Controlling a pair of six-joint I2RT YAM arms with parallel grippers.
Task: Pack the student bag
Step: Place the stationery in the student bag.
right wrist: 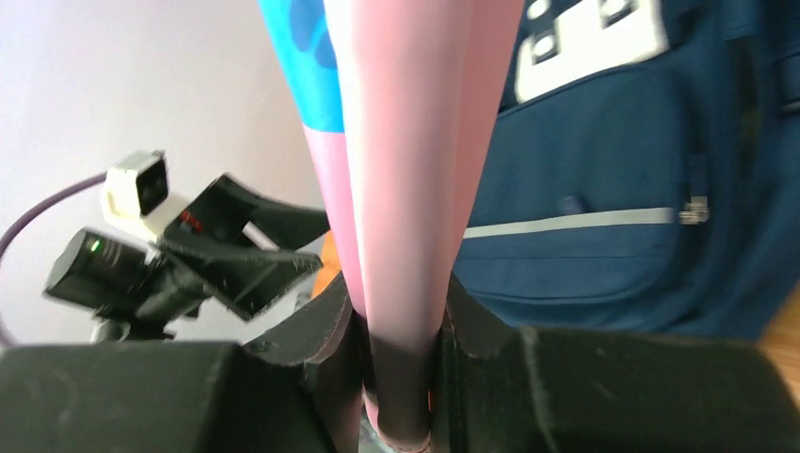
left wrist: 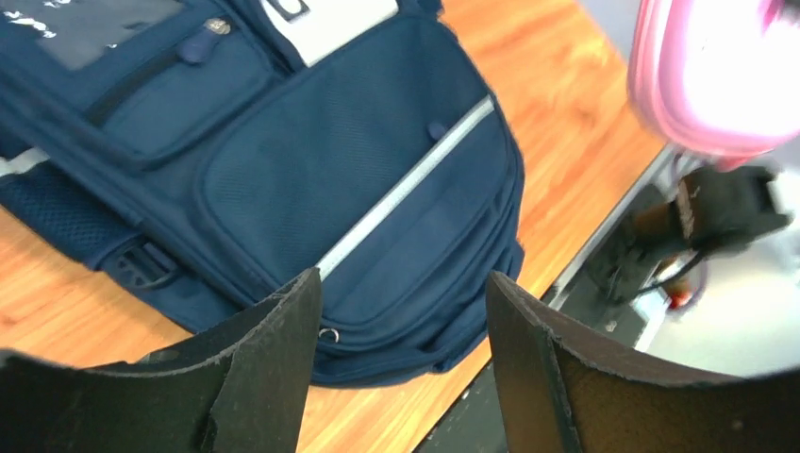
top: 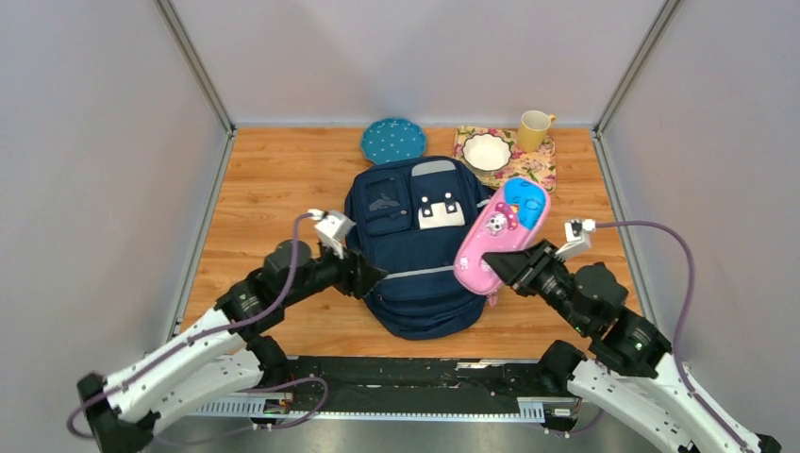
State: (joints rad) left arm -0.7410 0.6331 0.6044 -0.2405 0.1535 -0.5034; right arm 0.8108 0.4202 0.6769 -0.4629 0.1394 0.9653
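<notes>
The student bag (top: 415, 250), a navy backpack with a white patch and pale stripes, lies flat on the wooden table, also in the left wrist view (left wrist: 311, 160) and the right wrist view (right wrist: 604, 189). My right gripper (top: 502, 268) is shut on the near end of a pink pencil case (top: 500, 236) with a blue end, held off the table at the bag's right side; its body rises between the fingers (right wrist: 406, 170). My left gripper (top: 374, 276) stands open over the bag's lower left edge, fingers (left wrist: 274, 349) spread, nothing between them.
A blue dotted plate (top: 392, 140) sits behind the bag. A floral tray (top: 542, 165) at the back right carries a white bowl (top: 487, 150) and a yellow mug (top: 534, 128). The table's near edge with a black rail (top: 406, 373) runs just below the bag.
</notes>
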